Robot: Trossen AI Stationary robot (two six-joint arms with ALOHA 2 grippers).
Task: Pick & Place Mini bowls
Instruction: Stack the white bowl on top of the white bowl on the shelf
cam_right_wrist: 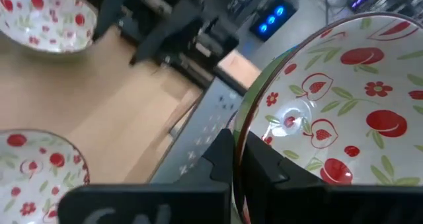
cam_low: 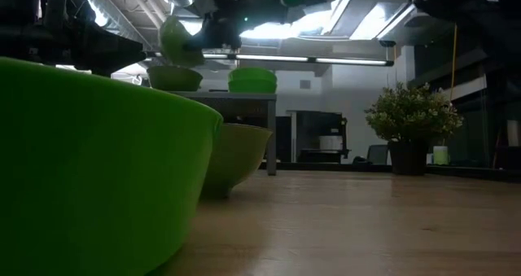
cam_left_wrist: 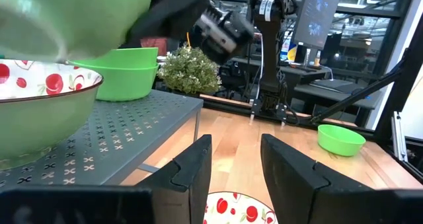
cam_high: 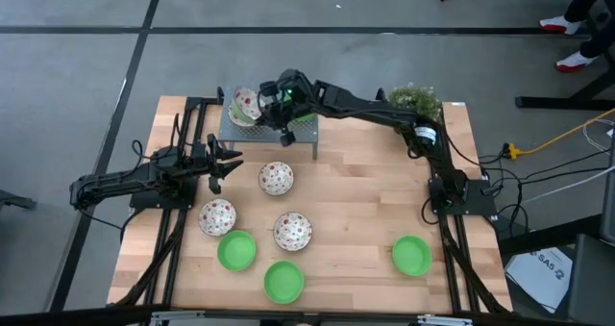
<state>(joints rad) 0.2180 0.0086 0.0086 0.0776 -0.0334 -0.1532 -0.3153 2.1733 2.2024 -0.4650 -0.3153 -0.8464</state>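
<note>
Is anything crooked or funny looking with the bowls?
Nothing spilled or broken. One patterned bowl looks tilted, but only because the right gripper is pinching its rim above the grey rack. The other bowls sit upright on the table and the rack.

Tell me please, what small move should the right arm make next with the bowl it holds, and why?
Probably lower it a little and open. The right gripper is shut on the rim of a patterned bowl, tilted just above the grey perforated shelf, where another patterned bowl and green bowls already sit.
</note>
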